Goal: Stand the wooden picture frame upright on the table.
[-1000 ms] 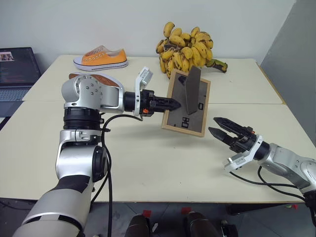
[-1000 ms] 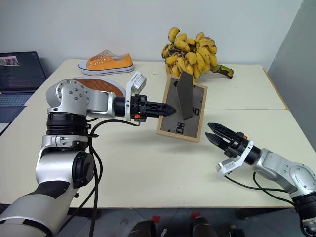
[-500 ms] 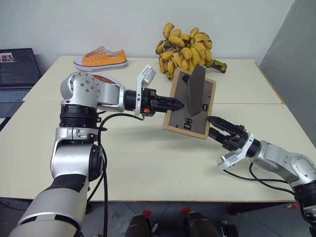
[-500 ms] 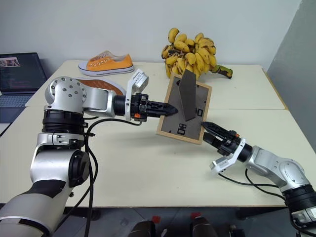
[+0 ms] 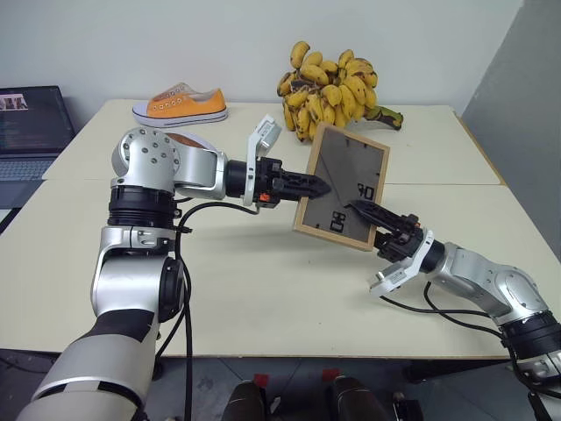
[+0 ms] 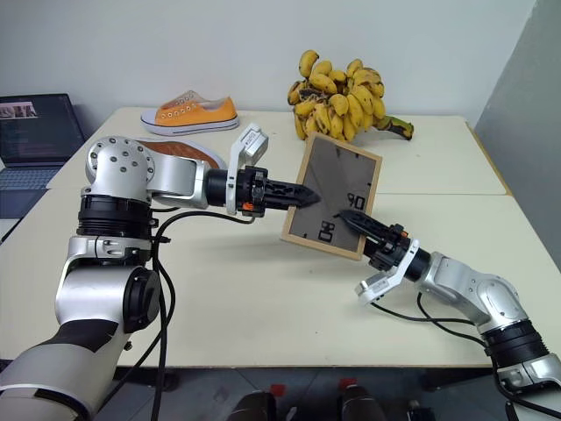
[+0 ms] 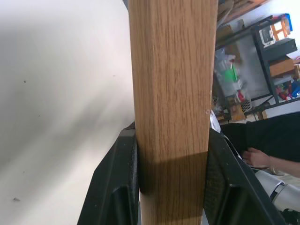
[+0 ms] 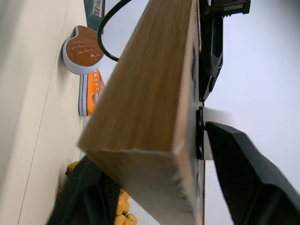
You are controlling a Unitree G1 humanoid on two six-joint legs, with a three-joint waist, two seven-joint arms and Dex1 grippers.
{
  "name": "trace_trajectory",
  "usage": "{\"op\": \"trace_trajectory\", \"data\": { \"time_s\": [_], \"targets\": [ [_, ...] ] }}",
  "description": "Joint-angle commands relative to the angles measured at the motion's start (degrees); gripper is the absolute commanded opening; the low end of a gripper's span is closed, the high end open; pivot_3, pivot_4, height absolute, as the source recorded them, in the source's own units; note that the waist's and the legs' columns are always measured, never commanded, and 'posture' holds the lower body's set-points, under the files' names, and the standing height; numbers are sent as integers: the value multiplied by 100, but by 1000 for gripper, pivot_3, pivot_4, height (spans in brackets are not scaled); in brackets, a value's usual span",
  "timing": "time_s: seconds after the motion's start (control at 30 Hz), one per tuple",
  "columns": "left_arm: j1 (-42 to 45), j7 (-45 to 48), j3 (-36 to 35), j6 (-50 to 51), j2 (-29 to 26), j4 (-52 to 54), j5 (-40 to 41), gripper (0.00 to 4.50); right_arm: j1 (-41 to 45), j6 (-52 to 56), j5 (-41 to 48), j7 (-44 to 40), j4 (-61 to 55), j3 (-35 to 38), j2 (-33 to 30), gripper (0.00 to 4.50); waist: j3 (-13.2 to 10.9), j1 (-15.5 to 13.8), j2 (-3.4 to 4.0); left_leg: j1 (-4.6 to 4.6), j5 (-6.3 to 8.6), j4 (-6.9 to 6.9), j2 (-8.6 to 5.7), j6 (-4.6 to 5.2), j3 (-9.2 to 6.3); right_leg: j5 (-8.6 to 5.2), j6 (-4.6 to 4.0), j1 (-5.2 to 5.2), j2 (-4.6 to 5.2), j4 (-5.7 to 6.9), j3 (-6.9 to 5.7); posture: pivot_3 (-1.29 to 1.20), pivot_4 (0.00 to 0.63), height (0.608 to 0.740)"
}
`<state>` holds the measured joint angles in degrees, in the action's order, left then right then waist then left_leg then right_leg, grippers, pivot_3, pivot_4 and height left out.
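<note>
I find the wooden picture frame point(image 5: 341, 187) held above the table point(image 5: 263, 289), dark back facing me, long axis near upright and leaning right at the top. My left gripper point(image 5: 317, 186) clamps its left edge. My right gripper point(image 5: 358, 210) straddles the lower right corner, fingers around the wood. Bananas point(image 5: 337, 83) and an orange shoe point(image 5: 180, 103) lie on the far table.

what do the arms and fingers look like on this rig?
Both arms have silver-grey metal shells with black joint rings and loose black cables. The left gripper and right gripper have tapered black fingers. White wrist camera mounts; orange spot on the left wrist.
</note>
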<state>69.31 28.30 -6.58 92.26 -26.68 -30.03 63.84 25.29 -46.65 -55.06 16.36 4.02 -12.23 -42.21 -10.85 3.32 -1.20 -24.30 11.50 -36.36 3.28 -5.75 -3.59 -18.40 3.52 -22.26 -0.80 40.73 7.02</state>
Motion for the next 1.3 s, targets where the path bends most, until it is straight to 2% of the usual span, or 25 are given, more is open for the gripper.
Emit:
{"op": "trace_trajectory", "data": {
  "time_s": [0.03,0.17,0.43,0.6,0.67,0.7,0.8,1.07,1.3],
  "targets": [
    [250,51,-182,18,52,122,-210,1295,10,-88,59,37,-366,73,-26,1794,0,0,0,0,0,0,0,0,0,0,0,0,0,1,1,0,150,740],
    [330,214,-155,-199,41,-25,-517,1295,-99,-84,79,19,-469,127,-79,1458,0,0,0,1,0,0,-2,0,-1,0,0,1,0,1,0,0,150,740],
    [328,576,-73,-387,31,36,-900,1295,-362,44,290,-193,-576,305,-196,1416,0,0,0,1,-1,0,-3,1,0,0,0,1,0,2,1,0,150,740],
    [212,738,-76,-590,-130,-28,-1133,1295,-1122,6,803,-378,-474,793,-722,1416,0,-13,0,1,-1,0,-5,1,-1,-1,0,3,2,1,3,0,150,740],
    [239,747,-123,-667,-145,-140,-1183,1295,-1335,-43,1062,-426,-484,946,-835,2101,0,-22,-1,-2,-1,-1,-16,4,-5,-1,0,4,7,1,6,0,150,740],
    [249,753,-137,-690,-138,-163,-1195,1295,-1375,-28,1087,-431,-527,991,-861,2198,1,-21,-2,-1,-1,-2,-18,7,-6,-1,1,6,8,1,8,0,150,740],
    [254,818,-132,-724,-72,-137,-1257,1295,-1273,146,909,-468,-626,1016,-800,2869,1,94,-3,18,-3,9,-21,18,-2,-1,1,4,5,5,27,0,150,740],
    [301,926,-251,-713,83,-121,-1503,1295,-929,164,947,-769,-736,847,-511,2869,0,120,-4,28,-8,26,-46,19,-11,-6,5,18,23,5,22,0,150,740],
    [216,1028,-240,-740,40,-9,-1644,1295,-1170,113,1651,-1208,-630,1194,-837,2869,0,119,-4,27,-8,26,-53,20,-13,-7,7,19,30,4,21,0,150,740]
  ]
}}
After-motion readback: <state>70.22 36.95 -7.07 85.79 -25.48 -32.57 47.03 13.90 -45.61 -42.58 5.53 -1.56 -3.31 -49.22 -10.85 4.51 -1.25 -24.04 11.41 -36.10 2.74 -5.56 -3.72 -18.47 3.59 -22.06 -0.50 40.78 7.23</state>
